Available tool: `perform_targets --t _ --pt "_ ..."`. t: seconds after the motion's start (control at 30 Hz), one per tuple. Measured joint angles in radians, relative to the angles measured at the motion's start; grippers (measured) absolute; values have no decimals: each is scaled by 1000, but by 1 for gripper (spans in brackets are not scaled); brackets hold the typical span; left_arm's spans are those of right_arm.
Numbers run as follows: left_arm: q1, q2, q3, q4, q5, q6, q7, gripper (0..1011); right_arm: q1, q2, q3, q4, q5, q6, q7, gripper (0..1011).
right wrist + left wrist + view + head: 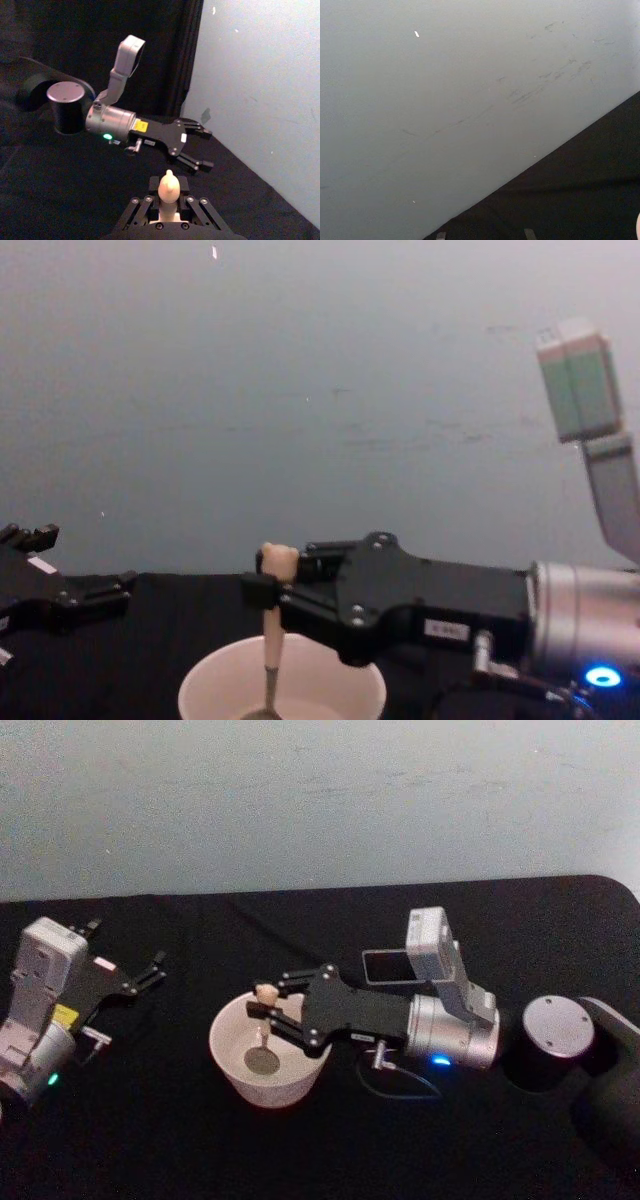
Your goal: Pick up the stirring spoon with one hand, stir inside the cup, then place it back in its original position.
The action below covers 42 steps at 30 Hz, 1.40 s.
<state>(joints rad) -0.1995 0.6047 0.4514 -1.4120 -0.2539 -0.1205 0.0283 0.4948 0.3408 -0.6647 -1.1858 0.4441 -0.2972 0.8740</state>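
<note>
The cream-white cup (238, 1082) stands on the black table in front of me. My right gripper (268, 994) reaches in from the right over its rim, shut on the beige handle of the stirring spoon (263, 1062). The spoon stands upright with its metal bowl down inside the cup. From the chest, the bear head (278, 558) sticks up above the right gripper (266, 588), and the handle drops into the cup (205, 680). The right wrist view has the bear head (168, 185) between the pads. The dark grey holder box (383, 966) stands behind the right wrist. My left gripper (152, 972) rests open at the far left.
Black cloth covers the table up to a pale wall behind. The left gripper (195, 147) lies open, well apart from the cup. A dark round joint of the right arm (556, 1028) sits at the right. Bare cloth lies between the left gripper and the cup.
</note>
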Motion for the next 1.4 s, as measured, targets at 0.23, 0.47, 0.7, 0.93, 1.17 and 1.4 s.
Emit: perform_targets --t 0.23,0.47,0.7,0.93,1.17,1.4 --pt "0 0 0 0 0 0 0 1001 40 -42 5 68 -5 -13 -21 209" --pt "0 0 0 0 0 0 0 1001 58 -52 23 108 -19 -17 -50 209" --pt "0 0 0 0 0 0 0 1001 52 -42 36 104 -28 -16 -57 209" --pt "0 0 0 0 0 0 0 1001 29 -19 45 67 -29 -12 -59 209" --pt "0 0 0 0 0 0 0 1001 -15 23 46 -5 -26 3 -50 209" --pt "0 0 0 0 0 0 0 1001 -40 37 33 -42 -11 13 -29 209"
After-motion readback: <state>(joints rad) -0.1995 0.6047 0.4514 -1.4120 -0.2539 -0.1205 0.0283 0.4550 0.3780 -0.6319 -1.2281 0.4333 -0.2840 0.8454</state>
